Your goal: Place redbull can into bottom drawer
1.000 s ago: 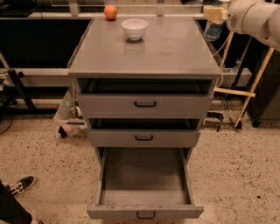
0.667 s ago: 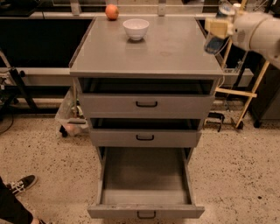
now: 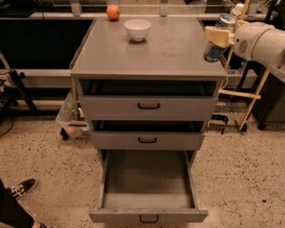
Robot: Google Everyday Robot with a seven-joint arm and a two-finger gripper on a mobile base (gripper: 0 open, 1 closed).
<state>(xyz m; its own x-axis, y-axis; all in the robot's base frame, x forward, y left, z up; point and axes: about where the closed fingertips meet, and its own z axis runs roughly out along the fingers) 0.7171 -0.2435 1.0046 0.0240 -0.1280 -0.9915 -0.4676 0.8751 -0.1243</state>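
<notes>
The redbull can (image 3: 215, 44) is blue and silver and tilted, held in my gripper (image 3: 217, 36) above the right edge of the grey cabinet top (image 3: 178, 53). The gripper's pale fingers (image 3: 213, 34) are shut on the can's middle. My white arm (image 3: 260, 42) reaches in from the right. The bottom drawer (image 3: 147, 187) is pulled fully open at the foot of the cabinet, with nothing in it and a small black handle (image 3: 148, 218) on its front. The can is high above it and to its right.
A white bowl (image 3: 137, 29) and an orange fruit (image 3: 113, 12) sit at the back of the cabinet top. The two upper drawers (image 3: 148, 107) are slightly ajar. A wooden frame (image 3: 249, 95) stands to the right. A person's shoe (image 3: 21, 187) is at lower left.
My gripper with the can has moved left and down, from beyond the cabinet's right back corner to above its right edge.
</notes>
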